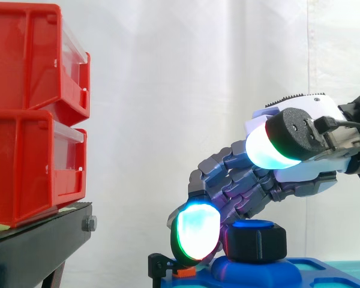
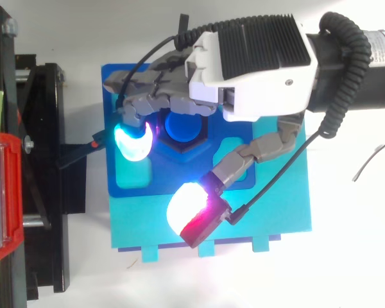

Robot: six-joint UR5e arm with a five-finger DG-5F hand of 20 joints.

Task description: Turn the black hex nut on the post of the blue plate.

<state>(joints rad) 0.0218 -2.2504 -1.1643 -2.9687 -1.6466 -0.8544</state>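
Looking at the hand [image 2: 256,58] reaching in from the right edge in the side view, wrist roughly level, palm tipped down over the blue plate [image 2: 113,83]. Got the fingers [image 1: 240,183] curled hard downward and hooked round the far side of the black hex nut [image 1: 255,243], with one glowing cyan-green pad [image 1: 197,231] pushed up against the nut's side facing away from the arm. Looks like actual touching in both views, though can't judge how firm. Worth noting the thumb [image 2: 256,151] swung out wide, well apart from the nut, with its white-to-magenta pad [image 2: 191,208] out over the teal base [image 2: 276,218] in the top view and riding high above the fingers in the side view. So: hooked on the nut from one side, not pinching it between thumb and fingers. Found the nut sitting on the blue post [image 2: 183,125] near the middle of the blue plate, with the post's top poking up through it. Can see two stacked red bins [image 1: 30,108] on a black stand [image 1: 36,246] off to the left, well apart from the hand.
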